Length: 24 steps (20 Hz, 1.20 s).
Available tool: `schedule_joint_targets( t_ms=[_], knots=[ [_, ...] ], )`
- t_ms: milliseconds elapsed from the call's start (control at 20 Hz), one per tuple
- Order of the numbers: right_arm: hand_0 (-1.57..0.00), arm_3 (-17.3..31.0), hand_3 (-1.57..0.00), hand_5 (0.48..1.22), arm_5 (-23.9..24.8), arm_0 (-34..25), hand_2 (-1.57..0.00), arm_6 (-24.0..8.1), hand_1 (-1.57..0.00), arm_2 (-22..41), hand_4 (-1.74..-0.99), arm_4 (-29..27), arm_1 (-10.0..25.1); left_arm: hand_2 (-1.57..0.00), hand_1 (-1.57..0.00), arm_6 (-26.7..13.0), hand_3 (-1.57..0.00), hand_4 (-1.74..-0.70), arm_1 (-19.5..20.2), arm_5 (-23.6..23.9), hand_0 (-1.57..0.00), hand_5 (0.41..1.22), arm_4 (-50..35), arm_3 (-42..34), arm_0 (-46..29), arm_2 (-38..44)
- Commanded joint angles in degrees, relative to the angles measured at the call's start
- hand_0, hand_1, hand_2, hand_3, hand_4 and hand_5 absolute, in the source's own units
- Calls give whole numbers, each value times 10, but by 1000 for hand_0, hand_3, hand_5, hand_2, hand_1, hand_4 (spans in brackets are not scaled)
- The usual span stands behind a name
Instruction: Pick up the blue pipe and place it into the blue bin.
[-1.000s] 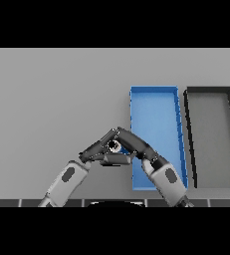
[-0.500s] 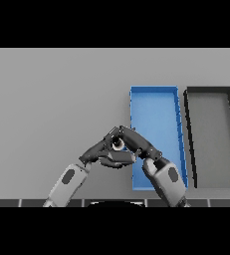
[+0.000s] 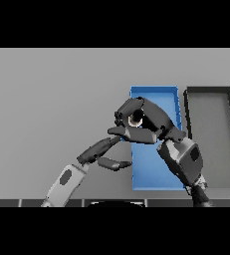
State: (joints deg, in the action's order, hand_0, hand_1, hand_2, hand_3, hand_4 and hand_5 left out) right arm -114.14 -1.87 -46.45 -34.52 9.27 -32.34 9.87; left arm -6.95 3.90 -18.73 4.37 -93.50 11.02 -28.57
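My right hand (image 3: 147,123) is curled shut on the pipe, and only the pipe's round end (image 3: 135,119) shows between the fingers and thumb. The hand hangs over the left wall of the blue bin (image 3: 154,175), near the bin's far half. The bin is a long open tray running away from me, right of centre. My left hand (image 3: 102,150) is lower and to the left, over the grey table. It is open with straight fingers and thumb and touches nothing.
A dark grey bin (image 3: 210,137) of the same long shape stands just right of the blue bin. The grey table (image 3: 52,99) stretches to the left and back.
Both hands were together around the pipe left of the bin. The right hand has risen and moved right over the bin's edge with the pipe; the left hand has let go and stayed behind.
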Motion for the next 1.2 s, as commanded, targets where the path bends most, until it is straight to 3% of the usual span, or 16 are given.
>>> schedule_joint_targets(
  t_ms=[0,150,300,400,650,950,1050,1150],
  knots=[
    [-1571,11,-1571,1221,29,-22,-1571,-2,-1571,-13,-1495,-3,20,-1,-1,5,-1,-920,7,-1,-1,487,3,-5,-8,-2],
    [-1571,41,-1571,1221,86,-52,-1571,-4,-1571,-56,-1497,2,86,0,0,-6,0,-904,-1,9,0,487,13,-7,-3,-7],
    [-1571,81,-1571,1221,96,-36,-1571,-3,-1571,-86,-1498,10,140,1,0,-3,1,-890,10,7,0,485,11,-5,-5,2],
    [-1571,90,-1571,1221,102,7,-1571,-4,-1571,-106,-1498,6,162,1,1,-1,1,-887,10,7,1,483,7,-6,2,7],
    [-1571,112,-1571,1221,118,147,-1571,-3,-1571,-129,-1499,19,167,1,1,2,1,-878,15,4,1,482,7,-8,-7,5],
    [-1571,118,-1571,1221,196,293,-1571,-4,-1571,-82,-1499,22,178,1,1,-1,1,-870,10,9,1,480,15,-2,1,2],
    [-1571,105,-1571,1221,238,343,-1571,-4,-1571,-47,-1499,-2,209,1,1,2,1,-877,11,8,1,479,14,-3,-9,-1],
    [-1571,111,-1025,1221,274,364,-1571,-4,-1571,-9,-1586,-29,244,1,1,2,1,-880,13,9,1,475,14,-8,-5,0]
  ],
)
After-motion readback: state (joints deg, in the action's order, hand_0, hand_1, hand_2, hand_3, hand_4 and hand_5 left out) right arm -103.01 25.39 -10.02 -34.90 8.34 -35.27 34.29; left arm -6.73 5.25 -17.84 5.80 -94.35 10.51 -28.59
